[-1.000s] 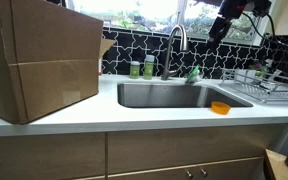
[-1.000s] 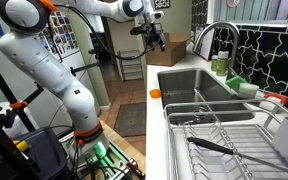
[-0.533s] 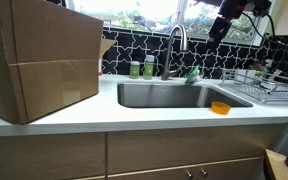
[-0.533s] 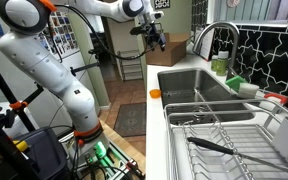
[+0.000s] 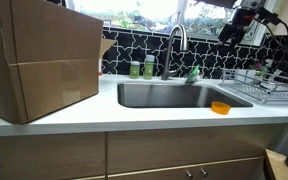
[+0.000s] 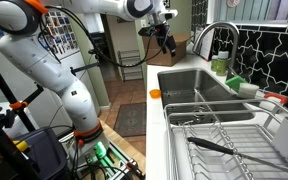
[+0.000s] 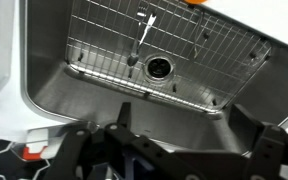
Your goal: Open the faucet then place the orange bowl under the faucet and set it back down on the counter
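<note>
The hand (image 5: 232, 30) hangs high in the air, about level with the arch of the faucet (image 5: 176, 45) and well apart from it. In an exterior view the hand (image 6: 164, 38) is seen at the end of the white arm (image 6: 44, 60), out over the table (image 6: 156, 135). Neither exterior view settles how the fingers stand. The wrist view does: the dark, blurred fingers (image 7: 84, 150) sit wide apart at the bottom of the frame with nothing between them. That view looks straight down into the sink (image 7: 54, 85) and shows its wire grid (image 7: 214, 60), the round drain (image 7: 159, 67) and a utensil (image 7: 142, 35) lying on the grid. The orange bowl (image 5: 220, 107) rests on the front strip of the table (image 5: 84, 118), just beside the sink's front rim (image 5: 179, 106). In the wrist view it is only an orange sliver (image 7: 194, 3) at the top edge. Both exterior views take in the big cardboard box (image 5: 39, 60) and two green bottles (image 5: 141, 68) next to the faucet's base; their labels are too small to read. The dish rack (image 6: 219, 135) fills the foreground in one of them, with the faucet (image 6: 233, 29) behind it.
</note>
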Motion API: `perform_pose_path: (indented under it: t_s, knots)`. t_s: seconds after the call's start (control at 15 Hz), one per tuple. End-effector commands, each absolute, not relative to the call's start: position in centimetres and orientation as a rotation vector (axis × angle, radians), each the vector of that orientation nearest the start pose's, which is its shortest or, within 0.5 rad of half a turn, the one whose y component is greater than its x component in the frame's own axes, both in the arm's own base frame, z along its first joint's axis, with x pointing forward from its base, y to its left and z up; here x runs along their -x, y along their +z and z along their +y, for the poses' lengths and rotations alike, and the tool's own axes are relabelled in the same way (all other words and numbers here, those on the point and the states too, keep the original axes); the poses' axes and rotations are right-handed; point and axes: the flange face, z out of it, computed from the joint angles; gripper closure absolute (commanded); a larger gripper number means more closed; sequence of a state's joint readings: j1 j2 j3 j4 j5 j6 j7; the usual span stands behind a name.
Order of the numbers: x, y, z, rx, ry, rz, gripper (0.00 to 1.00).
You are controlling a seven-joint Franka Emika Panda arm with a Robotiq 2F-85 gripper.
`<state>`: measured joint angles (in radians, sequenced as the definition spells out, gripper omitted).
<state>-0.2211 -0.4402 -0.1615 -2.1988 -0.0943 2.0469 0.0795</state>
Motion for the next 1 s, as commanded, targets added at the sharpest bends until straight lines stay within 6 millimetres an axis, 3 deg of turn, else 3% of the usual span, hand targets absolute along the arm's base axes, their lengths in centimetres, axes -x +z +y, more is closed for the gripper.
perform_pose_path:
  t_s: [0.0,0.13,0.4,0.6,0.93]
  knots:
    - [-40.3,58.4,-20.2,3.079,-0.476,0.746,0.00]
    - [-39.4,58.6,-22.3,3.054,-0.521,0.826,0.00]
    - [-40.1,58.4,-22.3,3.061,-0.516,0.887,0.00]
    - [-42.0,56.5,-27.5,3.000,-0.399,1.122,0.00]
    - [-43.6,53.4,-34.6,2.945,-0.354,1.225,0.00]
